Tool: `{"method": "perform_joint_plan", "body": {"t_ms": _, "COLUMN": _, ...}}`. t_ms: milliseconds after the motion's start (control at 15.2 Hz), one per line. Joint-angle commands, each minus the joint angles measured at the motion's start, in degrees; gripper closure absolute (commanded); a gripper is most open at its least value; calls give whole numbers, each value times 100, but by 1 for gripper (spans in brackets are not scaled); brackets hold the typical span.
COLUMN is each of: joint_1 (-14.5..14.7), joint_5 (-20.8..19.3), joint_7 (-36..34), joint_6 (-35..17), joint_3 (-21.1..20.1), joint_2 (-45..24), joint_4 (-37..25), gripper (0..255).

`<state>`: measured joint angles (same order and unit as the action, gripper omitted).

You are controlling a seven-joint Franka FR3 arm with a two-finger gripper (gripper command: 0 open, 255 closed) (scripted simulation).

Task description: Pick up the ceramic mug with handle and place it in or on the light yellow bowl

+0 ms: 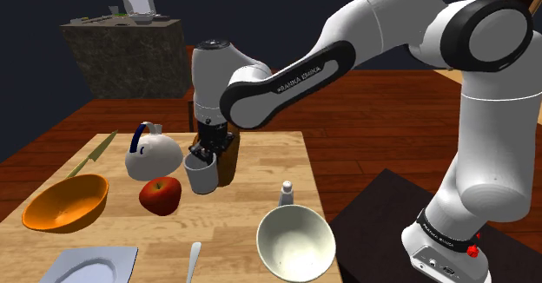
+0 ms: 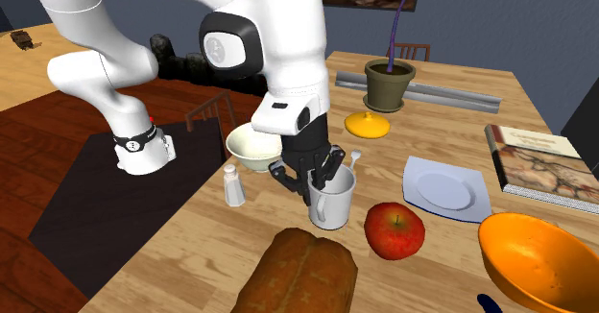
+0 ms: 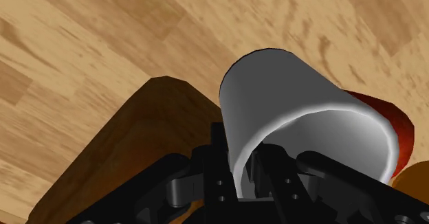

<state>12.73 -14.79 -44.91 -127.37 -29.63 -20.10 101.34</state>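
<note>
Roughly at the middle of the shoulder view stands the grey-white mug (image 1: 201, 175), upright over the wooden table (image 1: 269, 155), with the black gripper (image 1: 203, 156) coming straight down onto its rim. The fingers are clamped on the mug's wall, one inside the cup and one outside. Whether the mug's base touches the tabletop I cannot tell.

Just to the mug's lower left in that view lies a red apple (image 1: 161, 194), and a brown bread loaf (image 1: 229, 158) stands close behind the mug on its right. A white teapot (image 1: 153, 156) with a blue handle sits left of the apple, further up the frame.

The pale bowl (image 1: 295, 243) rests in the lower middle-right of the shoulder view, apart from the mug, with a small white shaker (image 1: 286, 194) just beside its upper rim. An orange bowl (image 1: 65, 202) lies at the left edge, a white plate (image 1: 87, 264) in the bottom-left corner, and a spoon (image 1: 193, 260) between that plate and the pale bowl.
</note>
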Motion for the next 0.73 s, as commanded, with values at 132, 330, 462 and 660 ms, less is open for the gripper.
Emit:
{"method": "perform_joint_plan", "body": {"t_ms": 132, "joint_1": -25, "joint_5": 89, "joint_7": 74, "joint_6": 254, "joint_3": -37, "joint_2": 103, "joint_4": -167, "gripper": 255}}
{"method": "perform_joint_plan", "body": {"t_ms": 330, "joint_1": -36, "joint_5": 151, "joint_7": 121, "joint_6": 453, "joint_3": -63, "joint_2": 177, "joint_4": -303, "gripper": 255}}
{"method": "perform_joint_plan", "body": {"t_ms": 462, "joint_1": -42, "joint_5": 189, "joint_7": 149, "joint_6": 589, "joint_3": -78, "joint_2": 221, "joint_4": -402, "gripper": 255}}
{"method": "perform_joint_plan", "body": {"t_ms": 660, "joint_1": -46, "joint_5": 238, "joint_7": 188, "joint_6": 795, "joint_3": -98, "joint_2": 278, "joint_4": -561, "gripper": 255}}
